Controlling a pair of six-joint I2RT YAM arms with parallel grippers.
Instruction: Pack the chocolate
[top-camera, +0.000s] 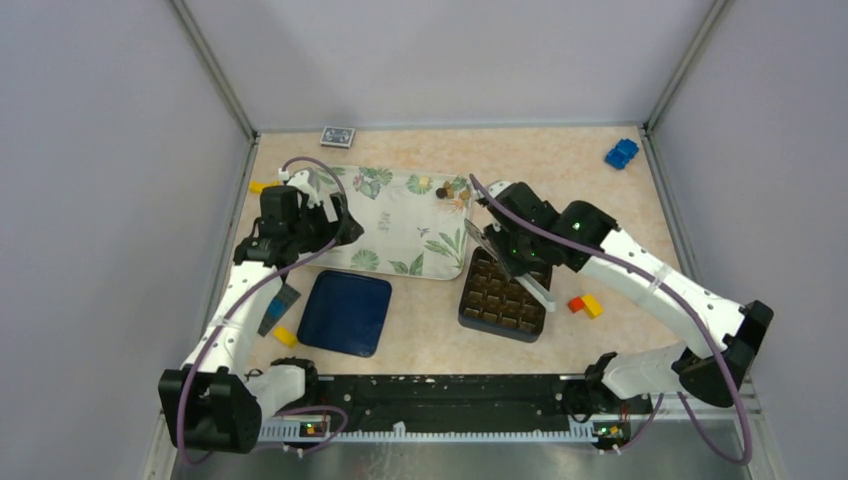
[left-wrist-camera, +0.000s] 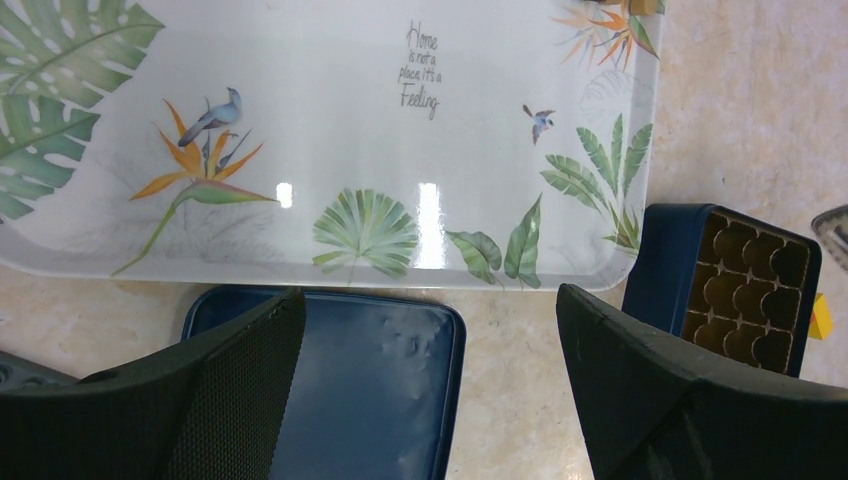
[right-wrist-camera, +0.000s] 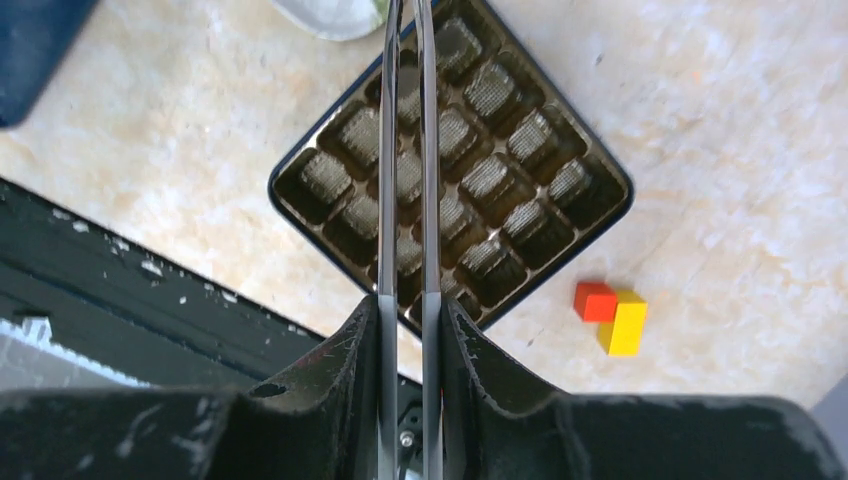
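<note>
Tiny dark-brown and tan chocolate pieces (top-camera: 449, 189) lie at the far right corner of the leaf-patterned tray (top-camera: 400, 225). The dark gridded box (top-camera: 470, 310) sits right of the tray, and the cells that show in the right wrist view (right-wrist-camera: 290, 180) look empty. My right gripper (top-camera: 510, 245) (right-wrist-camera: 408, 305) is shut on thin metal tongs (right-wrist-camera: 388, 150) held above the box, their tips pointing toward the tray. My left gripper (top-camera: 335, 225) (left-wrist-camera: 430, 300) is open and empty, above the tray's near edge (left-wrist-camera: 330, 130) and the blue lid (left-wrist-camera: 380, 380).
The blue lid (top-camera: 345, 312) lies left of the box. Red and yellow blocks (top-camera: 585, 305) (right-wrist-camera: 612, 312) lie right of the box. A yellow block (top-camera: 285, 336) and a grey object (top-camera: 280, 305) lie near the left arm. A blue toy (top-camera: 621, 153) and a small card box (top-camera: 338, 135) are at the back.
</note>
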